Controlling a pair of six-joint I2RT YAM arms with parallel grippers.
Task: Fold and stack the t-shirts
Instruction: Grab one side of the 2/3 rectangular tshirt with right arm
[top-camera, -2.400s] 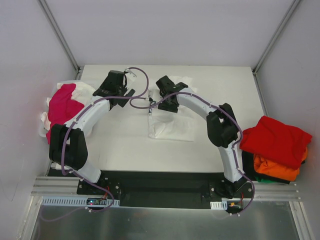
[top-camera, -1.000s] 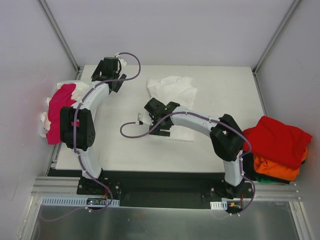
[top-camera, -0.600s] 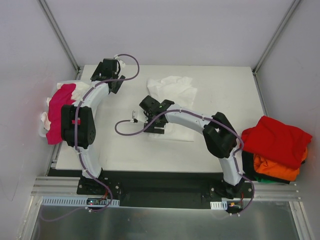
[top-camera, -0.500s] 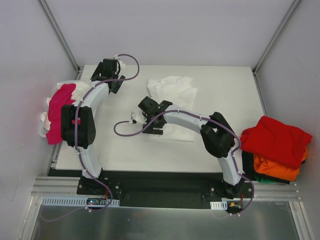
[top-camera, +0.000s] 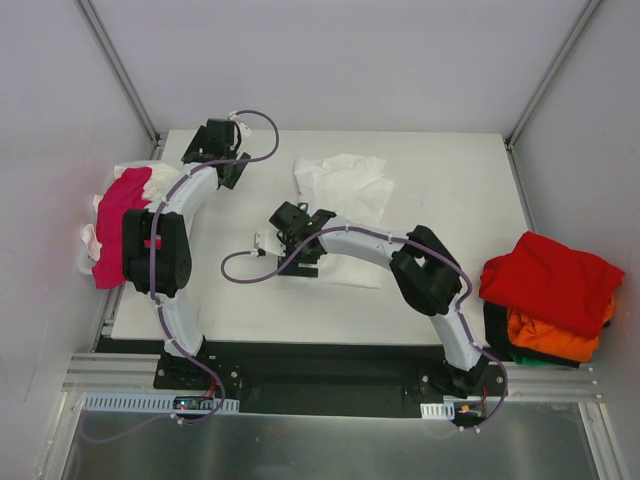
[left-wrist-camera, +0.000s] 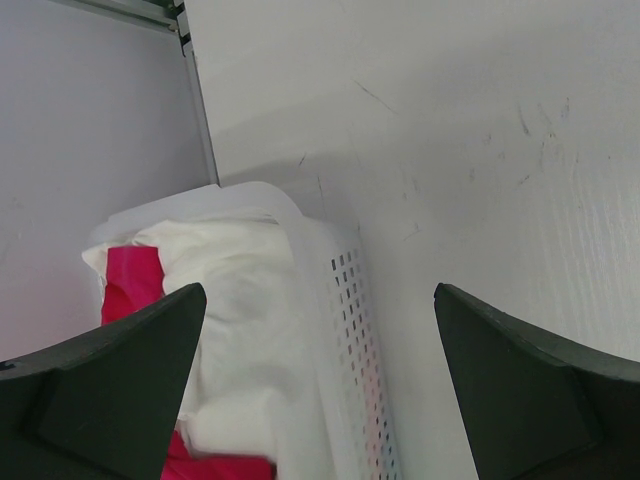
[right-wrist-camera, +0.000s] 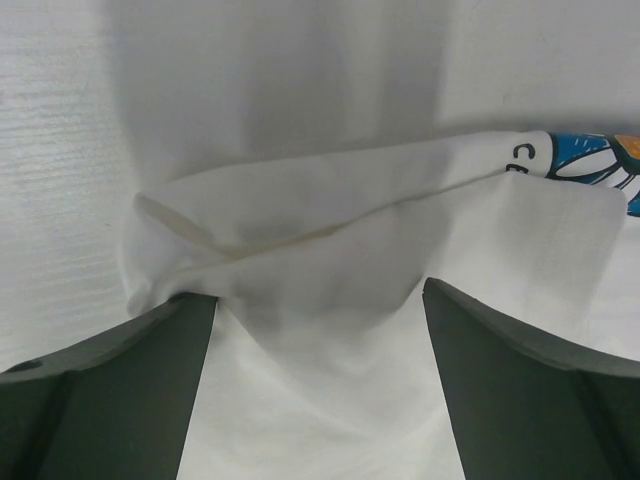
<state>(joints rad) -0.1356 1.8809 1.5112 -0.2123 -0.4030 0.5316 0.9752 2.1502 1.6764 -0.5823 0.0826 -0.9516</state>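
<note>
**A:** How many shirts do you count?

**B:** One white shirt with a blue print at one edge lies partly folded on the bench. Left of that shirt a basket holds one magenta shirt and some white cloth; how many pieces that is I cannot tell. Right of the white shirt, past the bench edge, sits a pile. It has one red shirt on top, one orange shirt under it, and a dark layer with a green edge beneath.

**A:** And the tools?

**B:** Two. The right tool is at the near left corner of the white shirt, jaws spread wide. A raised fold of the cloth sits between them and nothing is pinched. Whether the fingers touch the cloth I cannot tell. The left tool hangs well to the left of the white shirt, above the bare bench just right of the far end of the basket. Its jaws are fully apart and hold nothing.
</note>
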